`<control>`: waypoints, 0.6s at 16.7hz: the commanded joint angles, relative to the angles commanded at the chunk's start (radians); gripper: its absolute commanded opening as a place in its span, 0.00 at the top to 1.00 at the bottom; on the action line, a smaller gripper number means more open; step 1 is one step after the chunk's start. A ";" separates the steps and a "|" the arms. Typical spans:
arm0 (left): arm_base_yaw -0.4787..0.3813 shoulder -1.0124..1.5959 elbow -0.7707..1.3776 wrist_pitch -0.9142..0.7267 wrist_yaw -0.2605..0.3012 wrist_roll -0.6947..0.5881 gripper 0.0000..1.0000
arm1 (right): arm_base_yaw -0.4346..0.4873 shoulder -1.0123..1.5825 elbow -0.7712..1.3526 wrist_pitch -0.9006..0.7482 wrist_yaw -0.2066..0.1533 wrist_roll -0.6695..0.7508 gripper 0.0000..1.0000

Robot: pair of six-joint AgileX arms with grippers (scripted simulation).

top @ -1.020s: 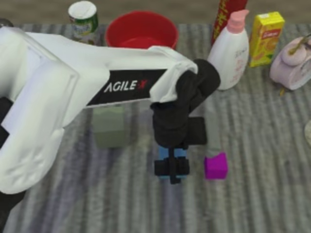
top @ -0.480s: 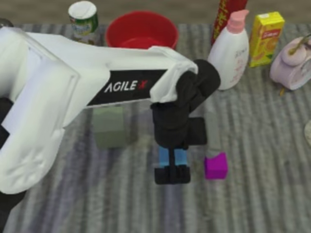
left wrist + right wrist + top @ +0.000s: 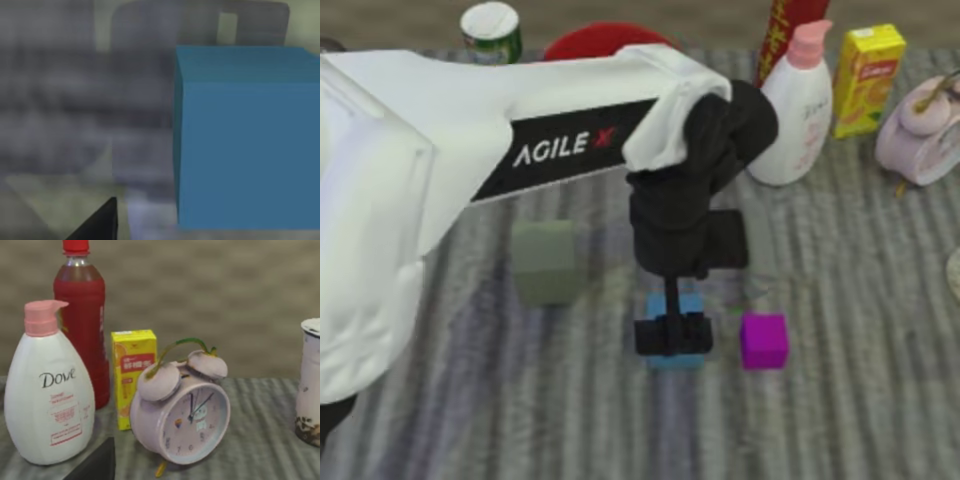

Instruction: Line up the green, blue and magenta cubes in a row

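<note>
Since a moment ago, the left arm has swung a little toward the far side, so it now hides most of the red bowl (image 3: 582,37), and the magenta cube (image 3: 764,340) sits flat and square as before. The left gripper (image 3: 673,337) hangs right over the blue cube (image 3: 676,308), and I cannot tell if its fingers are spread or pinching the cube. In the left wrist view the blue cube (image 3: 247,137) fills most of the right half of the picture, with one dark finger tip (image 3: 97,222) showing at the edge. That cube sits on the gray striped table (image 3: 840,420) near the middle. Just to its right, close but not touching, is the magenta cube. Farther to the left, well apart, sits the green cube (image 3: 544,262), a bit farther back than the other two. Along the far edge stand a green and white can (image 3: 491,31), a red bottle (image 3: 788,30), a white pump bottle (image 3: 792,110), a yellow juice box (image 3: 867,78) and a pale pink alarm clock (image 3: 925,135). The right gripper is not seen from the top. Its wrist view looks at the pump bottle (image 3: 50,405), the red bottle (image 3: 80,315), the juice box (image 3: 131,372), the clock (image 3: 182,412) and a cup (image 3: 309,382).
</note>
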 joint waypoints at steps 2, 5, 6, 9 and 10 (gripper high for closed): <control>0.005 -0.022 0.041 -0.057 0.000 0.000 0.00 | 0.000 0.000 0.000 0.000 0.000 0.000 0.00; 0.007 -0.032 0.053 -0.072 -0.001 -0.001 0.00 | 0.000 0.000 0.000 0.000 0.000 0.000 0.00; 0.007 -0.032 0.053 -0.072 -0.001 -0.001 0.00 | 0.000 0.000 0.000 0.000 0.000 0.000 0.00; 0.004 -0.028 0.053 -0.070 -0.001 -0.013 0.00 | 0.000 0.000 0.000 0.000 0.000 0.000 0.00; 0.009 -0.026 0.055 -0.071 -0.001 -0.035 0.00 | 0.000 0.000 0.000 0.000 0.000 0.000 0.00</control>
